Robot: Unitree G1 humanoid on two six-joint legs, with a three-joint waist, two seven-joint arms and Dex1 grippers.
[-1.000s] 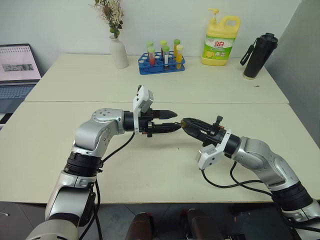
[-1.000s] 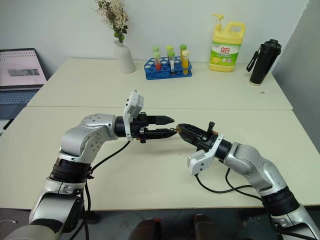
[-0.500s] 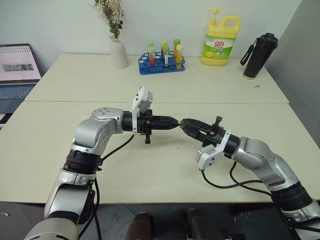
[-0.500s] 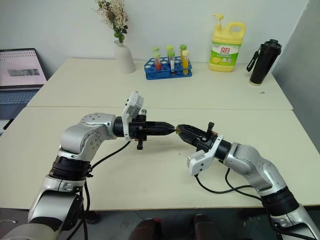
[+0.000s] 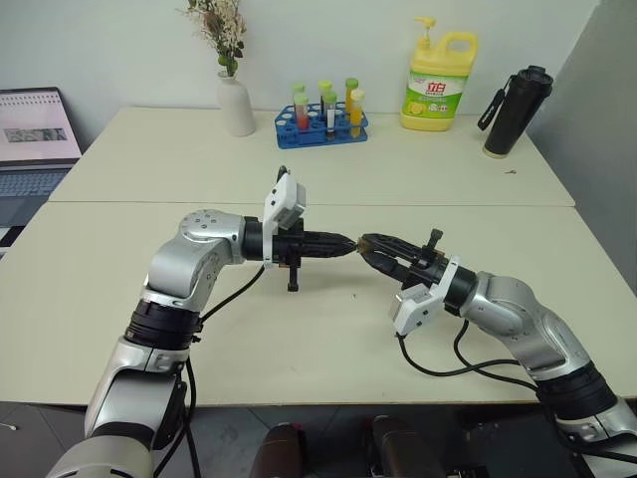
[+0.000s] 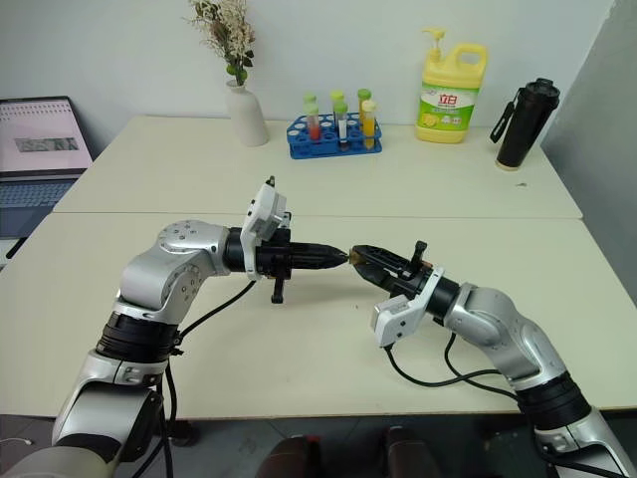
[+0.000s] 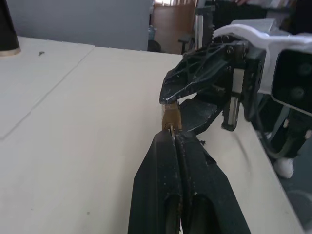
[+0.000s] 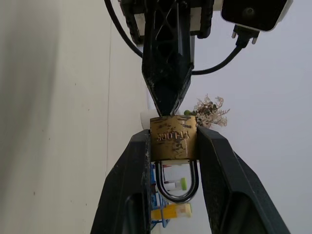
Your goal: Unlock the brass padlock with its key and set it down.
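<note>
Brass padlock [image 8: 173, 138] sits clamped between the right gripper [image 8: 173, 146] fingers, held in the air above the near table's [image 5: 90, 299] middle, shackle [image 8: 177, 183] apparently not yet released. Meeting its bottom face, the left gripper [image 5: 346, 241] is pinched fully together at the keyhole (presumably on the key, which I cannot make out). Turning, freeing the shackle and setting it down remain. Test tubes [image 5: 323, 112] and a detergent jug [image 5: 440, 80] stand along the far edge.

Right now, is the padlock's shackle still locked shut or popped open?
Apparently shut: the brass padlock, clamped between the right gripper's fingers, shows both legs of its silver shackle entering the body.
</note>
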